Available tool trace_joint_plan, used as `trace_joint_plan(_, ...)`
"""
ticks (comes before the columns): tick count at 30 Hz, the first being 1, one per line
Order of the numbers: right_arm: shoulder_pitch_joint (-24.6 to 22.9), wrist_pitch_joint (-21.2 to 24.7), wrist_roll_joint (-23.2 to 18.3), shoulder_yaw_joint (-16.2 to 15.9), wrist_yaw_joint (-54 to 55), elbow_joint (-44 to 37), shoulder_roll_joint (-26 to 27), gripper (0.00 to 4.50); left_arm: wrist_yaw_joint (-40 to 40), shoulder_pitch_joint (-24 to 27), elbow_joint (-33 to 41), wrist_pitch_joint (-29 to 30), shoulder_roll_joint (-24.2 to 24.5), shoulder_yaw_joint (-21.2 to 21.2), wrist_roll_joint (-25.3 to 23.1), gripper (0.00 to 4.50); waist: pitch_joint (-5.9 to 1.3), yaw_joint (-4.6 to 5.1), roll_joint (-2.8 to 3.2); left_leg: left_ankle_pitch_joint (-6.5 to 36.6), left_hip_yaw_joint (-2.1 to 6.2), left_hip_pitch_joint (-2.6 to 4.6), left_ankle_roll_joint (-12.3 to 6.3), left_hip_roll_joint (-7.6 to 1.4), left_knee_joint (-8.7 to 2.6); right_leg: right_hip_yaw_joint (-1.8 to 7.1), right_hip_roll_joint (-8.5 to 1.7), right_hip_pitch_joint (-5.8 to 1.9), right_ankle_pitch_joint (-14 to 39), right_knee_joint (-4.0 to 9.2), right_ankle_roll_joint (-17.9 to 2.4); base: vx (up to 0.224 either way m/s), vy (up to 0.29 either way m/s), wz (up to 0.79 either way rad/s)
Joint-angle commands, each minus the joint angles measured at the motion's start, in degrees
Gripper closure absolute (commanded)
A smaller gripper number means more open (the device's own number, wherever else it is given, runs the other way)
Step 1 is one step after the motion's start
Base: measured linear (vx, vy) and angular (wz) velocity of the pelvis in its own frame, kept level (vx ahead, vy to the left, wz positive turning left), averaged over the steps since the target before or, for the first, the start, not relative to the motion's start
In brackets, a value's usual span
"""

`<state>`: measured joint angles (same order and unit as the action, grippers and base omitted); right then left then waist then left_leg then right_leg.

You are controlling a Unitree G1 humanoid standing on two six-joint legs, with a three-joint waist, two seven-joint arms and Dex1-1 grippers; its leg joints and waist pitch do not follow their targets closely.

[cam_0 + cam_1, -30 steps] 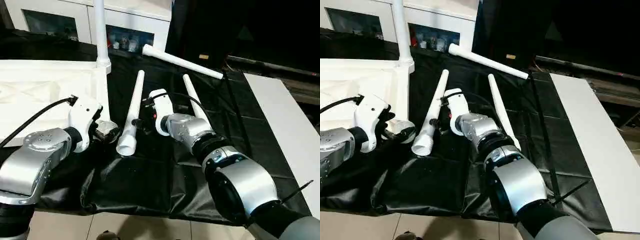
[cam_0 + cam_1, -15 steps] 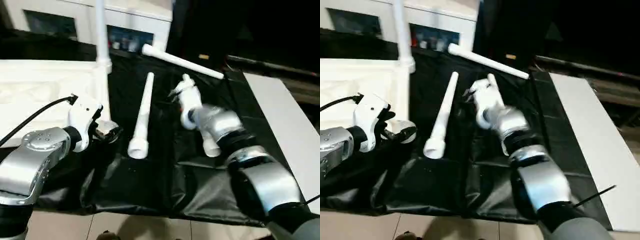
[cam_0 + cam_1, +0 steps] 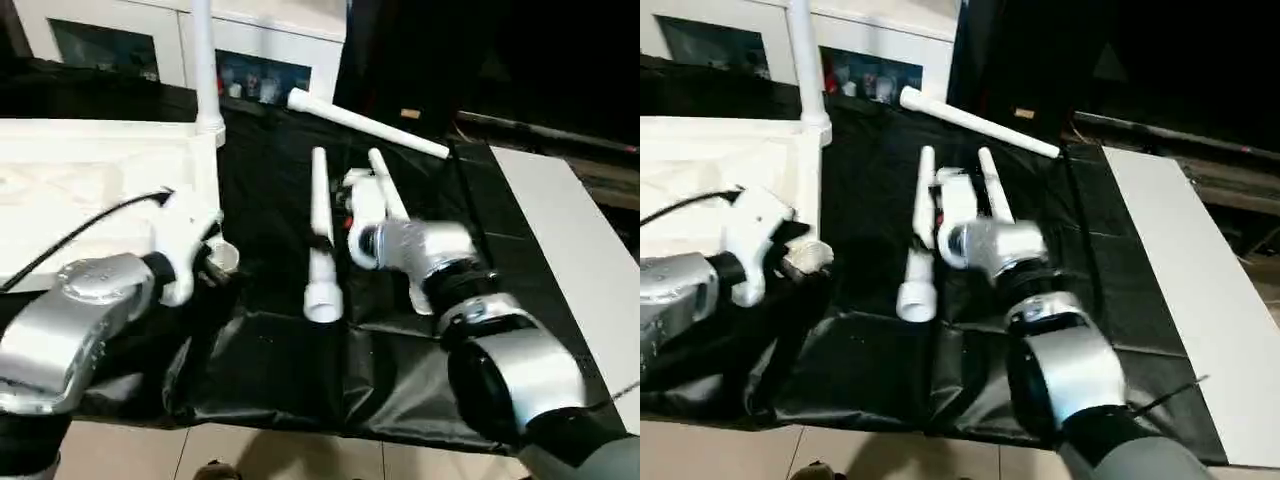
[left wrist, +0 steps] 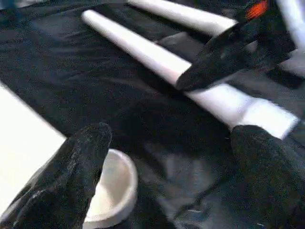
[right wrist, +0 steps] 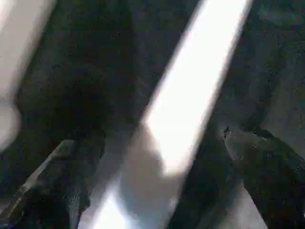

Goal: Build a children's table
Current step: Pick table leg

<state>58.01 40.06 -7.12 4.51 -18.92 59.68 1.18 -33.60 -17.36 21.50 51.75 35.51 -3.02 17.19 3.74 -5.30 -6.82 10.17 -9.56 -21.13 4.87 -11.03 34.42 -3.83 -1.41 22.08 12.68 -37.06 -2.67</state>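
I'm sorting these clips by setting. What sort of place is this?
Probably an indoor test or demo room, not a factory. A work surface draped in black sheeting holds flat-pack table parts, the white tabletop and loose legs, with a white glass-door cabinet behind and tiled floor below.

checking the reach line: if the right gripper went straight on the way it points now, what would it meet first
Most likely the white leg lying on the black cloth: the right gripper stands open with the leg between its fingers; depth is unclear.

Head cameras look down; wrist cameras sit close over the black cloth (image 3: 280, 360).
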Motion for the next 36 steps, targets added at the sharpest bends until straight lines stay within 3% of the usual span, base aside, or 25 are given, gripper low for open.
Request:
trace_joint_plan(1, -1.01, 3.09, -0.42, 0.62, 0.38, 1.27, -0.96, 0.06, -0.68, 0.36, 1.87, 0.93, 0.20, -0.87, 1.02, 0.00, -3.55, 0.15, 1.97, 9.16, 0.80, 1.07, 5.93, -2.72, -4.40, 3.80, -6.61, -2.21, 7.05, 4.03, -6.67, 0.000, 0.000, 0.00)
trace_joint_plan(4, -1.53, 6.61, -1.23, 0.59, -0.82, 1.35, -1.46, 0.22, -1.94, 0.29, 2.36, 0.86, 0.64, -1.23, 1.58, 0.00, -3.53, 0.22, 1.92, 8.72, 0.80, 0.91, 5.74, -2.70, -4.40, 3.82, -6.66, -2.28, 6.74, 4.05, -6.02, 0.000, 0.000, 0.00)
trace_joint_plan(8, -1.12, 8.33, -1.90, 1.43, -1.17, 1.99, -2.35, 0.57, -4.13, 0.15, 3.42, 0.27, 1.49, -1.72, 2.67, 0.00, -3.50, 0.15, 2.35, 10.03, 0.86, 1.19, 6.04, -2.73, -4.42, 3.81, -6.66, -2.03, 8.72, 4.24, -5.64, 0.000, 0.000, 0.00)
trace_joint_plan(9, -0.94, 8.43, -1.90, 1.59, -1.21, 2.16, -2.50, 0.66, -4.65, 0.19, 3.69, 0.12, 1.78, -1.89, 2.81, 0.00, -3.55, 0.14, 2.16, 9.81, 0.86, 1.16, 6.02, -2.72, -4.41, 3.79, -6.57, -2.06, 8.27, 4.19, -5.73, 0.000, 0.000, 0.00)
trace_joint_plan(15, -0.25, 9.62, -1.93, 1.52, -2.64, 1.57, -4.07, 1.18, -8.24, 0.80, 5.95, -0.15, 4.22, -3.30, 4.04, 0.00, -3.51, 0.14, 2.27, 9.47, 0.81, 1.05, 6.22, -2.74, -4.37, 3.78, -6.60, -2.13, 7.53, 4.12, -6.19, 0.000, 0.000, 0.00)
trace_joint_plan(21, -0.17, 9.31, -2.05, 1.24, -3.29, 1.75, -4.88, 1.69, -7.93, 0.40, 5.98, 0.09, 4.14, -3.48, 4.04, 0.00, -3.52, 0.17, 2.22, 9.70, 0.81, 1.04, 6.40, -2.72, -4.35, 3.78, -6.60, -2.16, 8.21, 4.16, -6.17, 0.000, 0.000, 0.00)
trace_joint_plan(32, 0.12, 8.13, -3.68, 3.82, -3.58, 2.02, -6.15, 2.59, -6.00, -0.86, 3.98, -1.55, 3.63, -2.11, 2.64, 0.00, -3.60, 0.12, 2.35, 8.67, 0.77, 1.00, 6.13, -2.68, -4.22, 3.78, -6.54, -2.30, 6.62, 4.01, -6.46, 0.000, 0.000, 0.00)
trace_joint_plan(34, -0.05, 8.06, -3.69, 3.83, -3.79, 1.98, -6.26, 2.60, -5.71, -1.07, 3.67, -1.69, 3.49, -2.16, 2.48, 0.00, -3.63, 0.13, 2.27, 8.79, 0.79, 1.03, 6.15, -2.69, -4.23, 3.73, -6.49, -2.32, 6.63, 3.99, -6.49, 0.000, 0.000, 0.00)
trace_joint_plan(35, -0.37, 7.90, -3.73, 3.87, -4.11, 1.81, -6.35, 2.62, -5.17, -1.30, 3.33, -1.81, 3.16, -2.12, 2.36, 0.00, -3.68, 0.11, 2.60, 8.53, 0.83, 1.03, 6.18, -2.67, -4.19, 3.72, -6.50, -2.33, 6.11, 3.90, -6.58, 0.000, 0.000, 0.00)
trace_joint_plan(36, -0.55, 7.82, -3.76, 3.89, -4.26, 1.69, -6.38, 2.63, -4.90, -1.39, 3.21, -1.83, 2.95, -2.06, 2.34, 0.00, -3.71, 0.18, 2.43, 8.19, 0.82, 0.96, 6.21, -2.73, -4.18, 3.72, -6.47, -2.41, 5.16, 3.85, -6.78, 0.000, 0.000, 0.00)
